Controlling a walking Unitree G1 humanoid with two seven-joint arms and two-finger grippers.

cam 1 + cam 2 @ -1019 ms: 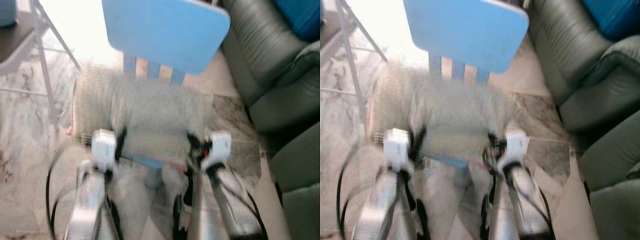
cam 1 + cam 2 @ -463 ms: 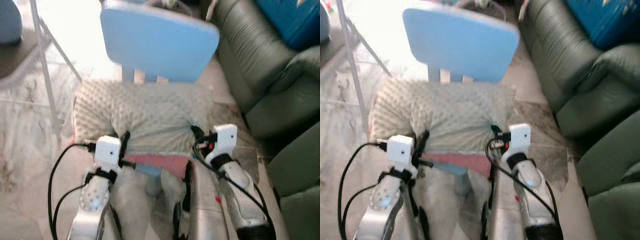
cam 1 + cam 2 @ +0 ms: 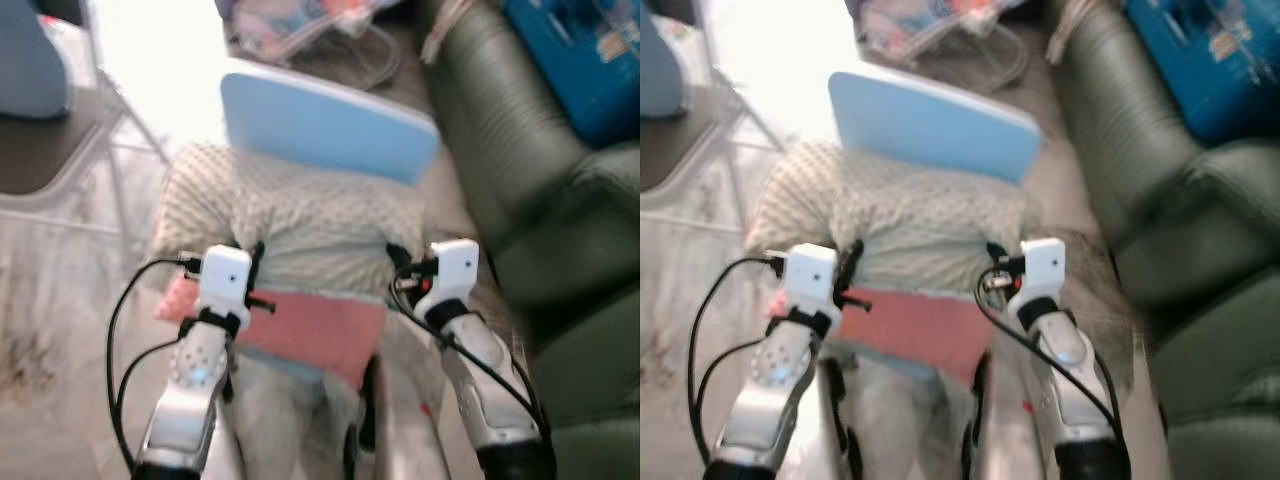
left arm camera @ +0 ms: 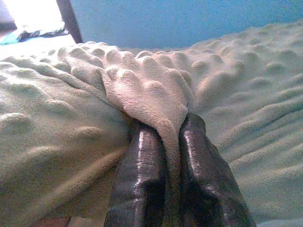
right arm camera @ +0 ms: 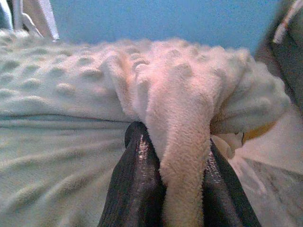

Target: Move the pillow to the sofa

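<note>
**Both grippers pinched the pillow above the blue chair; the lift to the sofa was not yet made.**

You had the pale green, dimpled fleece pillow with the pink underside (image 3: 300, 225) over the seat of the small light-blue plastic chair (image 3: 325, 125), its far edge against the chair back at 12 o'clock. Your left gripper (image 4: 171, 127) was clamped on a thin fold of fleece at the near left edge, and your right gripper (image 5: 175, 142) squeezed a thicker bunch at the near right edge. Each hold looked like cover fabric only, so I judge a fold could have slid out under the pillow's weight. The dark green leather sofa (image 3: 520, 190) lay at 2 o'clock; swinging there, the sagging pillow might have caught the chair back and tipped the chair.
</note>
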